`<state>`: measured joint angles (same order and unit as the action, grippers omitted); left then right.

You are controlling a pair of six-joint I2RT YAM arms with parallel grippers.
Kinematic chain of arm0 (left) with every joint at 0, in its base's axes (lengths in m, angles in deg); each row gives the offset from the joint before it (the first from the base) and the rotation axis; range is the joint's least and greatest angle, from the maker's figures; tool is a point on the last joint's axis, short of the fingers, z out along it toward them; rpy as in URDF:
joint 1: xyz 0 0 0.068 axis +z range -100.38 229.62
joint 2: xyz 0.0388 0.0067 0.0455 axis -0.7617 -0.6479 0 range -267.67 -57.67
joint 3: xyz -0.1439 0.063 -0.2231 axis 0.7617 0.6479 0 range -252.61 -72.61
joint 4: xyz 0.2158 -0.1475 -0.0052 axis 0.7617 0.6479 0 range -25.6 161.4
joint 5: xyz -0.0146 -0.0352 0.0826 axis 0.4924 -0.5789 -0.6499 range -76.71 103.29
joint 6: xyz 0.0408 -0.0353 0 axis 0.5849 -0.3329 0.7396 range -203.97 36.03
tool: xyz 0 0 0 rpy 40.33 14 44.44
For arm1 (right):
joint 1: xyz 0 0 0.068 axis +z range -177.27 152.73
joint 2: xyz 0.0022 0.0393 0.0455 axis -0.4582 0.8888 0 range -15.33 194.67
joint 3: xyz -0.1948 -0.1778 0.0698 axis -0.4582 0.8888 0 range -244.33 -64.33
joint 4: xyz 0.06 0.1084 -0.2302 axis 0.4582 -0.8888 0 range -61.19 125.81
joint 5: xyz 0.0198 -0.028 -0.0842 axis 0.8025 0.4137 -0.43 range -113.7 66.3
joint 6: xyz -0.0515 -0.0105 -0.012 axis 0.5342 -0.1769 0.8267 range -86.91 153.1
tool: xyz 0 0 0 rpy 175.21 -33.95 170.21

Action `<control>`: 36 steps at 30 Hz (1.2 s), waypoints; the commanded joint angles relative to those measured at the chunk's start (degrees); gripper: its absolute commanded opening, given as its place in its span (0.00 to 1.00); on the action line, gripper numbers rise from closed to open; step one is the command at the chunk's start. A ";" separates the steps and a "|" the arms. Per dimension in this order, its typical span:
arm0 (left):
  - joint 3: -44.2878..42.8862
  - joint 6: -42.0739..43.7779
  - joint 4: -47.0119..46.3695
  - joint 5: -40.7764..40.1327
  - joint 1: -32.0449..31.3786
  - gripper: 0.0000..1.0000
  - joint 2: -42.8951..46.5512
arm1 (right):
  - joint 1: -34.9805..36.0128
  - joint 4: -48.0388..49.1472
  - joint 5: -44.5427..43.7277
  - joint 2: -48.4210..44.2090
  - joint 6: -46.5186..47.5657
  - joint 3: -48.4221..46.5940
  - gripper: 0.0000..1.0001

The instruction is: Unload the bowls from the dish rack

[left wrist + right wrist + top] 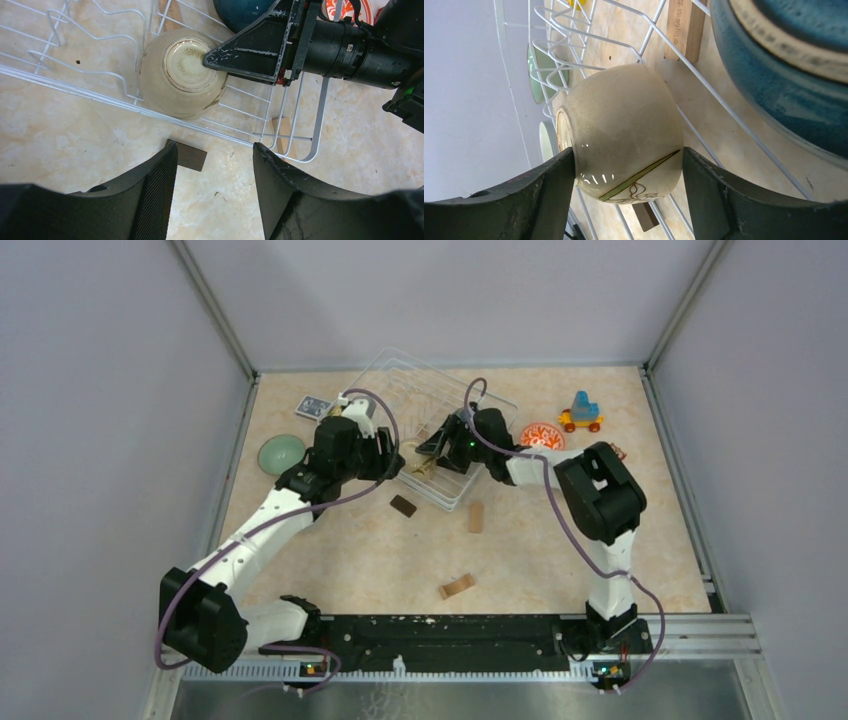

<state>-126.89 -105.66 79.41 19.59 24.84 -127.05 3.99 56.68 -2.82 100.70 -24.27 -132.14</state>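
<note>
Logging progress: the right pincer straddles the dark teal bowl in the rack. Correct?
No. The right pincer straddles the beige bowl in the rack; the teal bowl lies beside it. The right wrist view shows it.

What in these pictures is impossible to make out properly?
- Top view: the beige bowl in the dish rack, partly covered by the right gripper.
- Left wrist view: the dark teal bowl, cut off by the top edge; the patterned bowl, behind that gripper.
- Top view: print on the small card, too small to read.
</note>
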 commanded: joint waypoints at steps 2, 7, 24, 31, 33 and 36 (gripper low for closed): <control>0.14 0.78 -1.26 -0.68 0.15 0.62 1.50 | -1.22 2.01 1.04 -3.35 0.86 1.15 0.61; 0.29 0.62 -1.25 -0.59 0.08 0.62 1.68 | -1.21 -2.24 -1.28 -7.01 4.40 0.42 0.61; 0.23 0.51 -1.04 -0.35 0.09 0.62 1.53 | -1.37 -17.44 -11.92 -17.21 17.39 -3.44 0.56; 0.12 0.60 -1.38 -0.25 0.15 0.62 1.01 | -1.14 -24.89 -17.23 -18.87 25.58 -7.49 0.56; 0.06 0.64 -1.49 0.01 0.10 0.62 0.64 | -0.91 -26.12 -17.76 -18.60 27.46 -8.98 0.56; -0.11 0.60 -1.51 0.16 0.14 0.62 0.39 | -0.45 -27.34 -17.65 -17.84 30.02 -11.16 0.56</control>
<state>-126.69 -105.44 79.41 19.66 24.84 -127.05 2.99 28.63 -19.19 86.62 0.71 -137.43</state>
